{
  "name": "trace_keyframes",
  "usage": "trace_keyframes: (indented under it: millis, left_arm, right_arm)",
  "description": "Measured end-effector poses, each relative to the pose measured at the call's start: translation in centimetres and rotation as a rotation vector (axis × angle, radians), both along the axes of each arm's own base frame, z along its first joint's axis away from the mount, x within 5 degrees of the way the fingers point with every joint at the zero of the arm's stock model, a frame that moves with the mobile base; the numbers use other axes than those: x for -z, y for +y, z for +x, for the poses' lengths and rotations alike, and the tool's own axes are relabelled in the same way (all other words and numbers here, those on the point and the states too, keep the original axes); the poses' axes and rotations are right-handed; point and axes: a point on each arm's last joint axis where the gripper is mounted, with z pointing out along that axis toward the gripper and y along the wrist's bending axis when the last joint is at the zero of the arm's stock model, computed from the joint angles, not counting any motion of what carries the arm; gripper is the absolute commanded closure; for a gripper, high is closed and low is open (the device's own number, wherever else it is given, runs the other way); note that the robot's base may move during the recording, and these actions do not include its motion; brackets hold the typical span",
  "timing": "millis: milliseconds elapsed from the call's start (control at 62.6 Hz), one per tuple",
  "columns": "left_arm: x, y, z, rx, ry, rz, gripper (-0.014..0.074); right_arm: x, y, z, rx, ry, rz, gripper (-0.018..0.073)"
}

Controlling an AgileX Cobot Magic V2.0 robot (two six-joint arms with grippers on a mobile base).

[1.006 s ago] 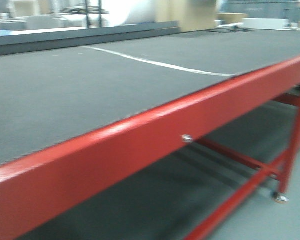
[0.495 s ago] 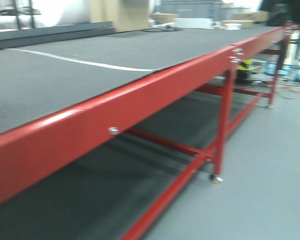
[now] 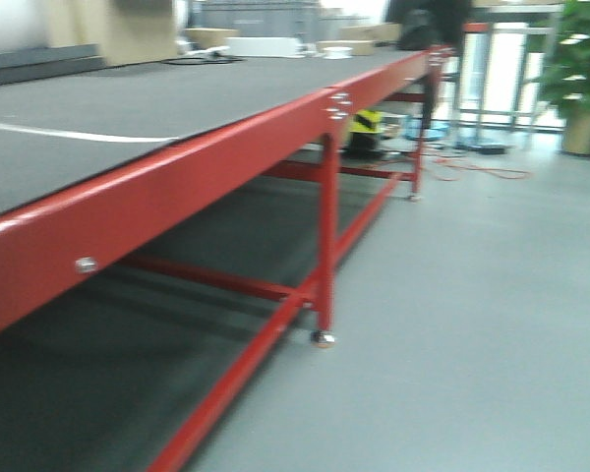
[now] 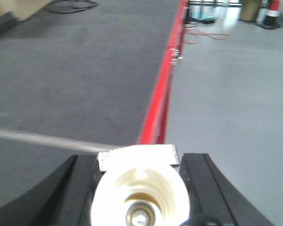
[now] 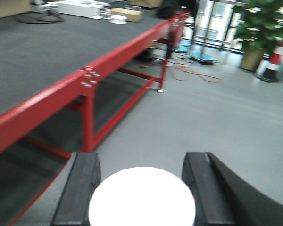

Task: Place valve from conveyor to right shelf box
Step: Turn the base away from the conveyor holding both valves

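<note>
The left gripper [image 4: 139,162] is closed on the small silvery metal valve [image 4: 140,195]. Its two black fingers [image 4: 78,188] press in from either side, and the valve's cream-white round plastic end cap faces the wrist camera with a metal bore at its centre. The valve is held in the air, off the belt, and is seen against the near long edge of the conveyor [image 3: 128,103], a wide flat belt of dark grey textured fabric. A thin white line [image 3: 79,133] runs across the belt and ends at that near edge. A glossy red metal side rail [image 3: 187,182] borders the near edge, carried on a red upright leg [image 3: 326,236] that ends in a small silvery foot [image 3: 322,338] on the pale grey floor [image 3: 492,324]. The right gripper [image 5: 141,160] hangs out past the near edge, over the floor. Its black fingers are closed against a plain white round object [image 5: 141,200] that spans the gap between them; the object is too washed out to tell what it is. Towards the far right corner of the belt lie a flat white box [image 5: 80,8] and a brown cardboard box [image 5: 126,14]. Beyond that corner are a green potted plant [image 5: 259,26], a loose red cable [image 5: 198,74] on the floor and an orange-and-white traffic cone [image 5: 273,63].
</note>
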Motion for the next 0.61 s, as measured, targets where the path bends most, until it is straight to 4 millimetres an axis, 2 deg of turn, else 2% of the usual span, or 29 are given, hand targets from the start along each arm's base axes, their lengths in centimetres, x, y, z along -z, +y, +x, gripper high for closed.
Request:
trace_keyframes:
  millis: [607]
  left_arm:
    - [0.00,-0.01,0.00,0.001,0.000,-0.002,0.0708]
  right_arm:
    - [0.00,0.00,0.00,0.000,0.000,0.000,0.0721]
